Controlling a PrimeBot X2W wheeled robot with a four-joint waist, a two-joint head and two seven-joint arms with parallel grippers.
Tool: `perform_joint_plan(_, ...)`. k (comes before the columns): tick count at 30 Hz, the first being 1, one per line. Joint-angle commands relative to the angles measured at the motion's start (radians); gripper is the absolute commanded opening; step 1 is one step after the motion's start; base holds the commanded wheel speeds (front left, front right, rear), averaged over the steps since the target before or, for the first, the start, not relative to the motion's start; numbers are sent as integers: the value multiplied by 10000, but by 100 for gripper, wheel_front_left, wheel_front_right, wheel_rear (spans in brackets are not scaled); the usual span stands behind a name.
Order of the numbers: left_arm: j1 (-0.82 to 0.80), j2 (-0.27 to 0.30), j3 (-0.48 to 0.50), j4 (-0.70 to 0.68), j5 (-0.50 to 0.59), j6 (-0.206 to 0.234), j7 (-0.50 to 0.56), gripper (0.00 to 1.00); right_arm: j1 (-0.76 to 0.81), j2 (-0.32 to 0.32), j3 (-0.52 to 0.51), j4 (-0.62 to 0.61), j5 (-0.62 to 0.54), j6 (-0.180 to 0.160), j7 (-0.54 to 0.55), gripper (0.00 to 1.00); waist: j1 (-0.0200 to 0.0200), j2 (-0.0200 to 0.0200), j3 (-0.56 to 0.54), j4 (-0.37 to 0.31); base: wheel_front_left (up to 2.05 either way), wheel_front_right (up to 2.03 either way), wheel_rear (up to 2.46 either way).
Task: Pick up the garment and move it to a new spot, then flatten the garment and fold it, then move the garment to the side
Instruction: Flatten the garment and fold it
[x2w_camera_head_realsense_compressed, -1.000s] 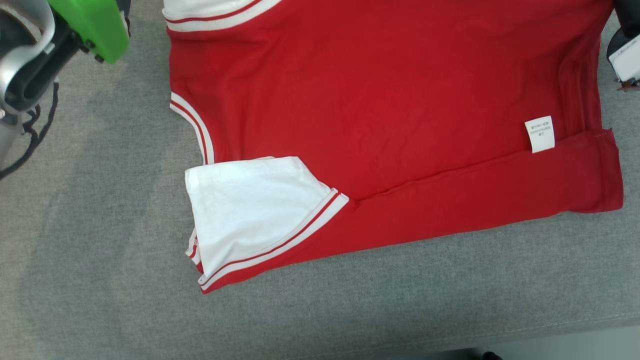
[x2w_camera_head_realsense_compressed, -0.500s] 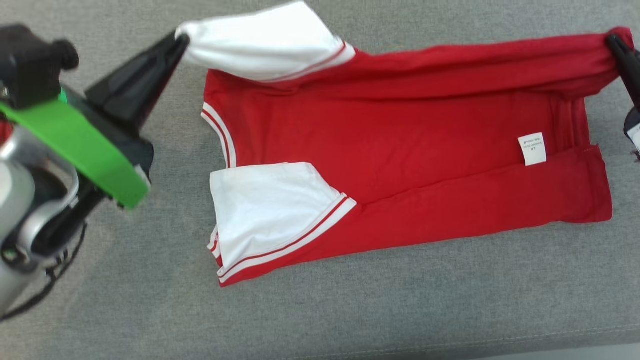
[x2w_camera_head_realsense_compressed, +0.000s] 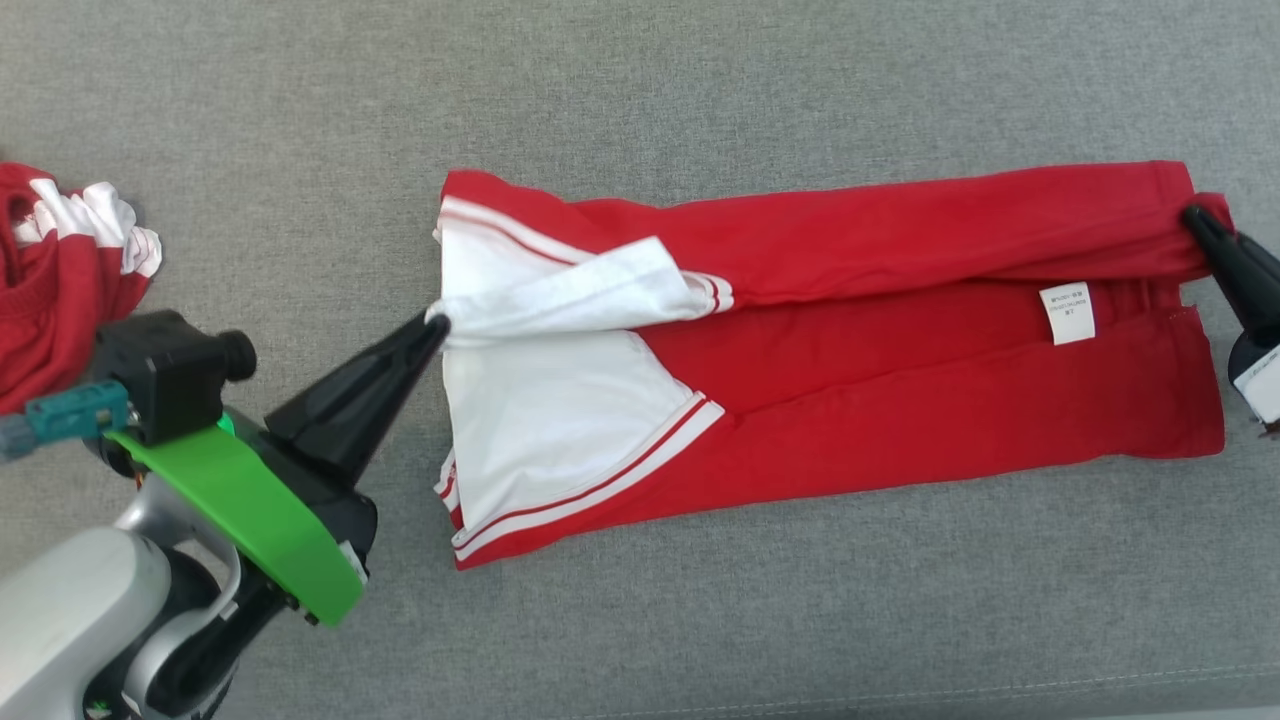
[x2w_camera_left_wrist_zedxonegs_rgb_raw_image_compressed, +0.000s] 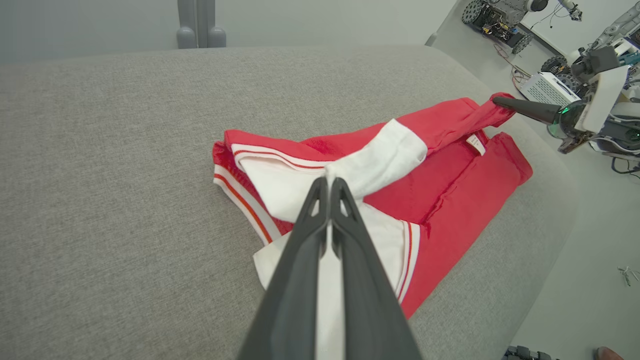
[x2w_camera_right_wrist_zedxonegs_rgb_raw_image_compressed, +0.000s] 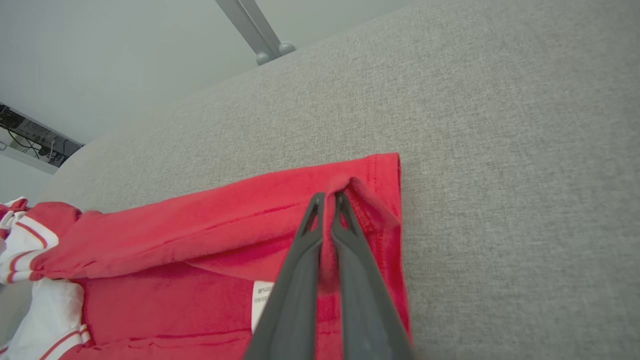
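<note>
The left pincer (x2w_camera_head_realsense_compressed: 437, 322) is clamped on the garment: its two dark fingers (x2w_camera_left_wrist_zedxonegs_rgb_raw_image_compressed: 300, 260) meet on the cuff of a white sleeve (x2w_camera_head_realsense_compressed: 590, 290), which is drawn to a point at the tips. Behind the fingers a green bracket (x2w_camera_head_realsense_compressed: 240, 510) sits on the wrist. The right pincer (x2w_camera_head_realsense_compressed: 1192, 215) is clamped too, on the hem corner at the opposite end, where the right wrist view shows a small ridge of red cloth bunched between its fingers. Between the two grips the far long side of the garment (x2w_camera_head_realsense_compressed: 900, 420) is turned over toward the middle, making a red band (x2w_camera_head_realsense_compressed: 900, 225) that runs from the sleeve to the hem. The pinched sleeve lies across the top of the second white sleeve (x2w_camera_head_realsense_compressed: 540, 420), which is flat, with a red-and-white striped trim (x2w_camera_head_realsense_compressed: 600, 470) along its slanted edge. A white label (x2w_camera_head_realsense_compressed: 1067, 313) shows on the red cloth near the hem end, just on the near side of the turned band. The garment lies on the grey fabric surface (x2w_camera_head_realsense_compressed: 700, 80), its length parallel to the near edge, its hem end close to the surface's right edge and its sleeve end toward the middle. Toward the left edge, well apart from it, a second red and white garment (x2w_camera_head_realsense_compressed: 55, 290) lies crumpled. Beyond the far edge a grey metal post (x2w_camera_left_wrist_zedxonegs_rgb_raw_image_compressed: 197, 22) stands against a pale wall (x2w_camera_left_wrist_zedxonegs_rgb_raw_image_compressed: 100, 25)
</note>
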Motion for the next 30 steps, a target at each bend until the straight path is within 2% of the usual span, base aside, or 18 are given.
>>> perform_joint_plan(1,220,9,-62,-36,2,58,-85,0,178,-52,33,-24,73,-11,-82,0,0,0,-65,1,0,0,0)
perform_joint_plan(10,1051,0,-557,-3,171,382,-211,0,945,-108,376,36,172,-11,-375,0,0,0,-408,-23,0,0,0)
perform_joint_plan(14,1273,-287,-911,303,241,526,-43,0,990,84,631,347,-2,-11,-332,0,0,0,-494,-73,0,0,0)
perform_joint_plan(16,1285,-503,-1063,595,373,611,17,0,869,233,723,553,-78,-11,-359,53,0,0,-571,-98,0,0,0)
perform_joint_plan(17,1293,-656,-1122,766,408,655,5,0,819,305,782,679,-110,-11,-370,100,0,0,-639,-107,0,0,0)
perform_joint_plan(18,1316,-772,-1177,902,432,702,-13,30,796,361,822,775,-142,-13,-382,100,0,0,-697,-119,0,0,0)
perform_joint_plan(19,1331,-877,-1231,1073,540,794,-59,80,779,409,862,883,-205,-13,-444,100,0,0,-805,-135,0,0,0)
perform_joint_plan(20,1353,-995,-1240,1189,585,883,-142,100,778,438,883,955,-235,-11,-515,100,0,0,-883,-151,0,0,0)
perform_joint_plan(22,1471,-1249,-1219,1407,659,1047,-424,100,849,452,907,1102,-376,-11,-698,100,0,0,-1117,-188,0,0,0)
perform_joint_plan(27,1878,-1669,-860,1854,1077,1768,-1638,100,1234,637,707,1297,-858,-11,-1214,100,0,0,-1861,-361,0,0,0)
perform_joint_plan(30,2263,-1966,-231,2013,1076,2114,-2054,100,1468,886,383,1358,-1405,-11,-1341,100,0,0,-2293,-462,0,0,0)
